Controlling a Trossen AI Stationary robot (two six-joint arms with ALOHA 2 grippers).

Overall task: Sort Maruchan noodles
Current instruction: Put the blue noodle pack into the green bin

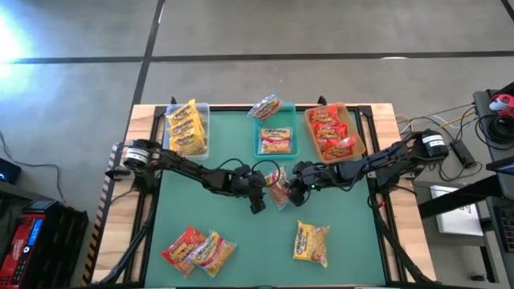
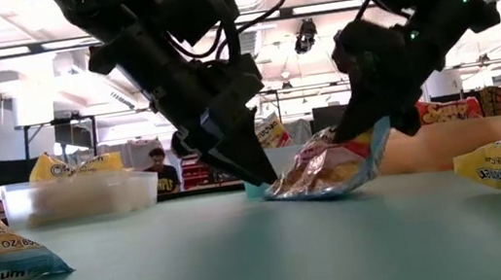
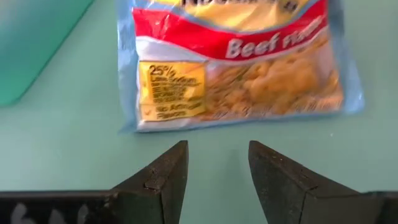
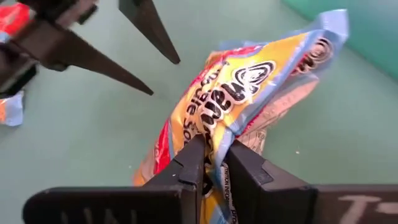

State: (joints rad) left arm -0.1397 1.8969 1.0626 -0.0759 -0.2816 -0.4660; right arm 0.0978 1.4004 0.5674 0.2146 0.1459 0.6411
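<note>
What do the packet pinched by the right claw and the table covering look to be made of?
The multicoloured beef noodle packet looks like thin, glossy plastic film: it crumples and folds where the right claw pinches it, and part is see-through, showing noodles. The green table covering looks like a smooth matte mat, perhaps rubber or vinyl; it shows only soft sheen.

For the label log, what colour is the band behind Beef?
Red, on the noodle packet; left wrist view.

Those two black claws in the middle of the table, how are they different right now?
The right gripper is pinched shut on the beef noodle packet, tilting one end off the table. The left gripper is open and holds nothing, its tips just short of that packet. Both are dark two-finger claws meeting at the green table's middle.
</note>
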